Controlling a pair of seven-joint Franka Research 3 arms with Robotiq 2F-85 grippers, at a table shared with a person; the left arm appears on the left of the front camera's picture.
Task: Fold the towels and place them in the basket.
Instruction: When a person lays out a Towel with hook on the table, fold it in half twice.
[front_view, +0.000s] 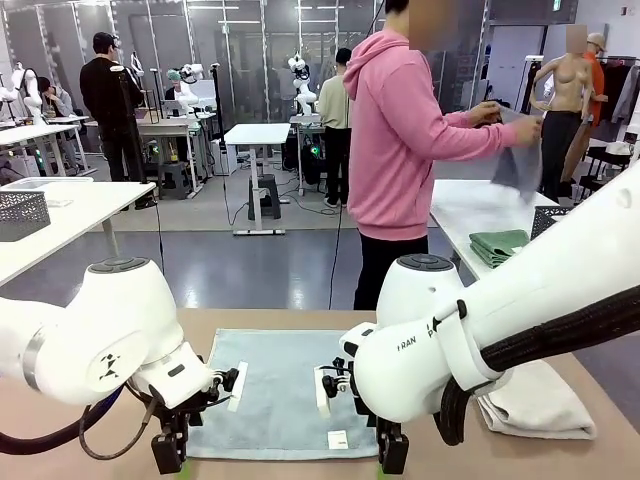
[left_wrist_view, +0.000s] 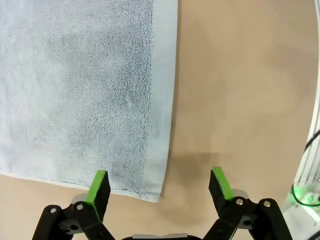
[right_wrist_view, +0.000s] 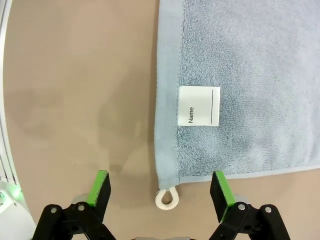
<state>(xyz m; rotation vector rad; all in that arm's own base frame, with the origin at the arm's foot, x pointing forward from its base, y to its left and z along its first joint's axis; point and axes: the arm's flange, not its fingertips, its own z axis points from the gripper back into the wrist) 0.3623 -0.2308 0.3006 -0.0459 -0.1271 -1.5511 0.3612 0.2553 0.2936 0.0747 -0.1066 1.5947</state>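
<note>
Progress stands at an early stage. One blue-grey towel (front_view: 285, 385) lies spread flat and unfolded on the tan surface (front_view: 620, 455) between the two arms. No fold has been made in it. A beige towel (front_view: 540, 400) lies loosely doubled over at the right of the same surface, outside any basket. A dark wire basket (front_view: 545, 218) stands on the farther surface beside green cloths (front_view: 498, 245). Whether anything lies in it cannot be told. Folding and placing therefore remain to be done.

Left claw (front_view: 170, 462) stands wide and empty over the towel's near left corner. Right claw (front_view: 390, 462) is likewise wide and empty over the near right corner, with the hanging loop (right_wrist_view: 166, 198) between its fingers. Judged from this, a corner pinch by both arms is the step in hand.

Condition of towel: terry pile with a smooth woven border. The cloth is flat, without creases. A white name label (right_wrist_view: 199, 105) faces upward near the right corner.
</note>
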